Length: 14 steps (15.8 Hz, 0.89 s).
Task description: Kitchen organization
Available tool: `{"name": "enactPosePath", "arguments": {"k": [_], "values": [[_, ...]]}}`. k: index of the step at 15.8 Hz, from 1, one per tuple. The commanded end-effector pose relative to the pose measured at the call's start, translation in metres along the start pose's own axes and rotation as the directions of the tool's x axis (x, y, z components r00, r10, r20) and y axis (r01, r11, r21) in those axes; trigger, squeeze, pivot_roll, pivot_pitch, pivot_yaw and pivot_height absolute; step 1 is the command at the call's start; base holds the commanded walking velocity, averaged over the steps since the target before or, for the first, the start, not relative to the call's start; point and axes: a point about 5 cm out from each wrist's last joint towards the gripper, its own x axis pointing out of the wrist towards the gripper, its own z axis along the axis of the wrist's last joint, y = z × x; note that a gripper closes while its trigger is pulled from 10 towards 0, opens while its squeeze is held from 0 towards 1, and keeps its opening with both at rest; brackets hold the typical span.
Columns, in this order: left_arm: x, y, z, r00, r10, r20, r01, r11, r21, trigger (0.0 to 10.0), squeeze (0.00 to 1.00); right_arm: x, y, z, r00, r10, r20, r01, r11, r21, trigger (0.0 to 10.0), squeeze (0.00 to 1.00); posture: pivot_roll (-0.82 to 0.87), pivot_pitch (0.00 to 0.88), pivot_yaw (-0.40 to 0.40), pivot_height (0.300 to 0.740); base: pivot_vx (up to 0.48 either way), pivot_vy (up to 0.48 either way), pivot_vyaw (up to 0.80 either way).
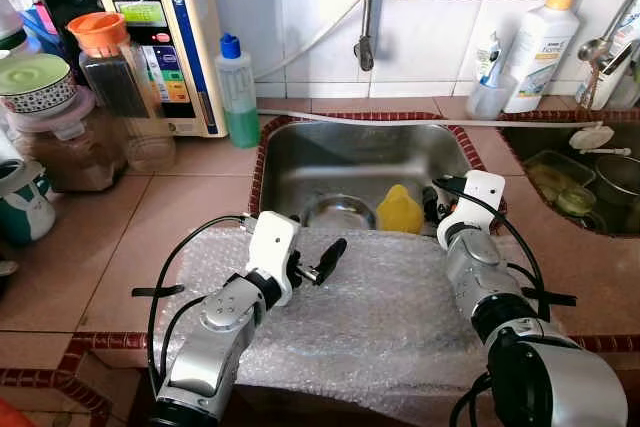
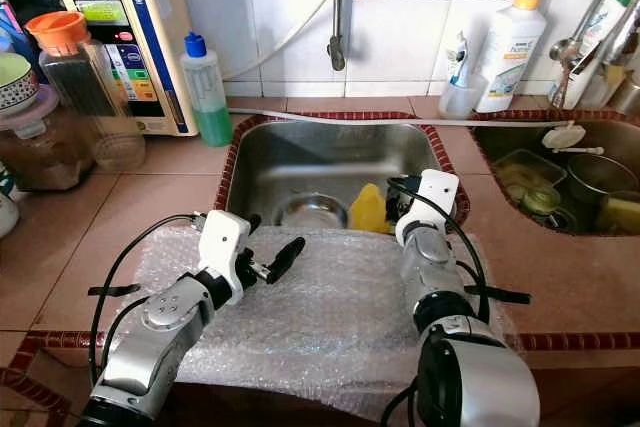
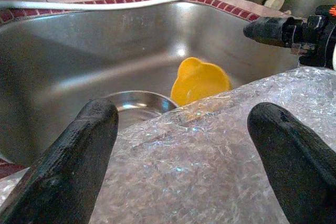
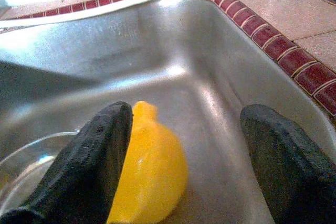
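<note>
Right gripper poised over the yellow cup in the sink; nothing grasped.

The yellow cup lies tipped on its side on the sink floor, touching a steel bowl at its 9 o'clock. The right gripper hangs just above the sink's near edge with fingers spread wide and empty; the cup sits at its 11 o'clock, partly behind one finger, its long axis running roughly along the gripper's line of sight. The right arm is clearly nearer. The left gripper, also spread and empty, rests above a bubble wrap sheet covering the tiled counter in front of the sink. Judged likely: a short forward-and-down reach. The steel looks slippery. Bottles and jars crowd the counter at 9 to 10 o'clock.
</note>
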Motion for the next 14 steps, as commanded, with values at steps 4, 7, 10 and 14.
{"name": "enactPosePath", "arguments": {"k": [4, 7, 10, 14], "values": [[0.004, 0.014, 0.013, 0.991, 0.125, 0.05, -0.126, 0.992, 0.026, 10.0, 1.0, -0.006, 0.002, -0.007, 0.997, 0.057, 0.047, -0.058, 0.998, 0.011, 10.0, 1.0, 0.01, 0.006, 0.05, 0.74, 0.0, 0.0, 0.0], [0.005, 0.017, 0.016, 0.98, 0.191, 0.05, -0.193, 0.98, 0.049, 10.0, 1.0, -0.009, 0.003, -0.002, 0.991, 0.078, 0.106, -0.077, 0.997, -0.023, 10.0, 1.0, 0.01, 0.005, 0.052, 0.74, 0.0, 0.0, 0.0], [0.009, 0.026, 0.026, 0.957, 0.278, 0.085, -0.283, 0.958, 0.049, 10.0, 0.0, -0.038, 0.007, 0.024, 0.926, 0.156, 0.343, -0.103, 0.981, -0.166, 10.0, 1.0, -0.03, 0.011, 0.064, 0.74, 0.0, 0.0, 0.0], [0.011, 0.031, 0.039, 0.94, 0.315, 0.134, -0.321, 0.947, 0.025, 10.0, 0.0, -0.072, 0.012, 0.041, 0.886, 0.179, 0.428, -0.138, 0.983, -0.124, 10.0, 1.0, -0.06, 0.011, 0.075, 0.74, 0.0, 0.0, 0.0]]}}
